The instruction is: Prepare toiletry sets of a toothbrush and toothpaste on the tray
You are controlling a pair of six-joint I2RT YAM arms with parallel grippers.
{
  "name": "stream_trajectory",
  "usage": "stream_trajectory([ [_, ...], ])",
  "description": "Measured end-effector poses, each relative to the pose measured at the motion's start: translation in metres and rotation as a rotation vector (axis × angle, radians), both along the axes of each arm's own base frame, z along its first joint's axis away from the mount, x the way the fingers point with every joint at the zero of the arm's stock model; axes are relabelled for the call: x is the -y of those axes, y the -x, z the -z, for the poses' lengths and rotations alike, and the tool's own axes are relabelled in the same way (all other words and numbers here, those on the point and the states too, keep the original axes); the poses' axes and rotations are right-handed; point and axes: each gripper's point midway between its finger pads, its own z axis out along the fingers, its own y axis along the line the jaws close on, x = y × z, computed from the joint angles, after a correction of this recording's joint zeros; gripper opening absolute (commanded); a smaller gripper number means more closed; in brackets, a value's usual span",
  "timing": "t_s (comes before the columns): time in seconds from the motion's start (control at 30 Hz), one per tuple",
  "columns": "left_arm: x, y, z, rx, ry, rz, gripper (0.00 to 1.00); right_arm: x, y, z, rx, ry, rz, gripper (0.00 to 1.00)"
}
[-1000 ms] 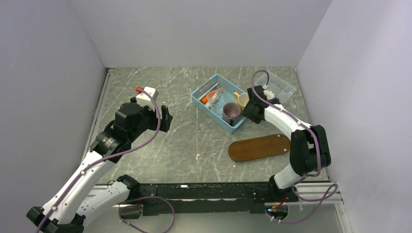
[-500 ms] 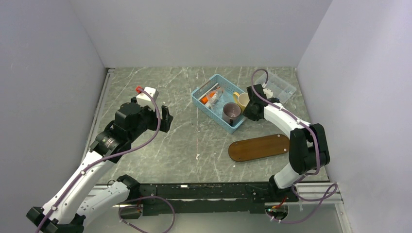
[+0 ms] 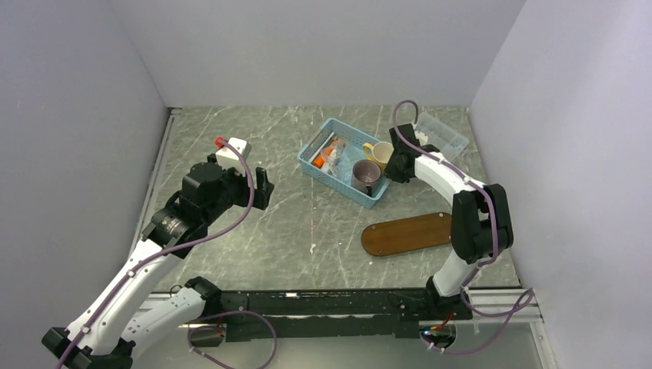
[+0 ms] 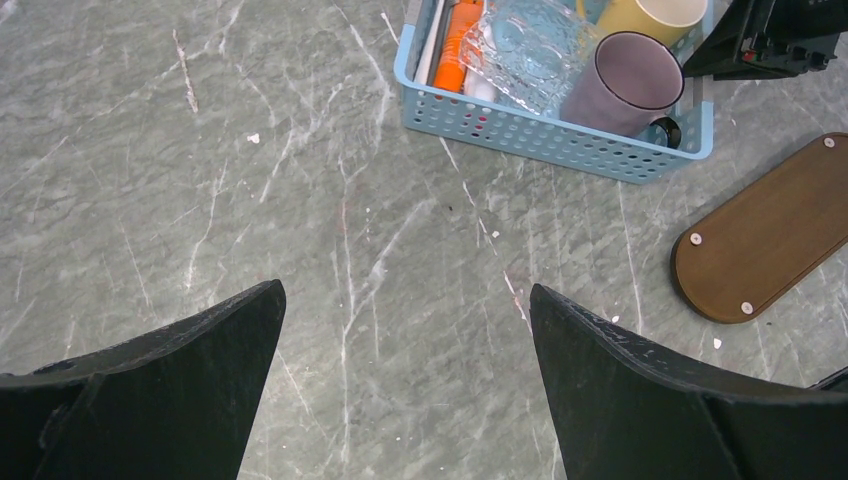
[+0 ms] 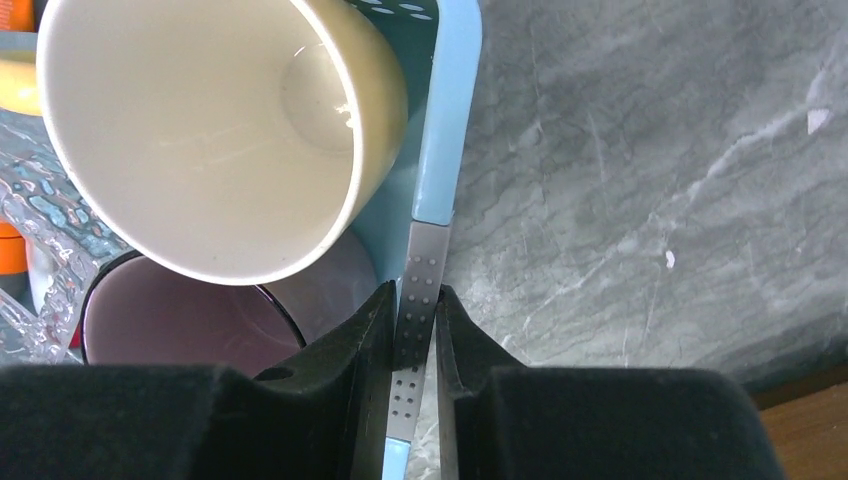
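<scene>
left gripper [image 4: 405,292]: jaws wide apart, empty, over table [image 4: 200,150]
tray [image 3: 407,233]: bare, near right arm
right gripper [image 5: 413,310]: pinched on blue basket [image 5: 447,120] wall
orange toothpaste [image 4: 462,40]: inside basket, beside cups [image 4: 625,75]
risk: thin-wall pinch slips, loaded basket tips

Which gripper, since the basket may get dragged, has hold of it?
The right gripper: its fingers pinch the wall of the blue basket. The left gripper hangs wide open over the table, holding nothing.
</scene>
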Motion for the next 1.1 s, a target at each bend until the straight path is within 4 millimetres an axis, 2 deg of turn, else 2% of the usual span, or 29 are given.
stream_trajectory([
  [0.4,0.0,0.0,0.0,0.0,0.0,0.001,0.99,-0.012,-0.021,0.0,0.007,0.033,-0.185,0.0],
  [0.73,0.001,0.0,0.0,0.0,0.0,0.003,0.99,-0.035,-0.044,-0.002,0.045,0.022,-0.396,0.0],
  [0.9,0.001,0.0,0.0,0.0,0.0,0.003,0.99,-0.046,-0.064,-0.002,0.052,0.043,-0.476,0.0],
  [1.1,0.001,0.0,0.0,0.0,0.0,0.004,0.99,-0.056,-0.079,-0.003,0.051,0.046,-0.537,0.0],
])
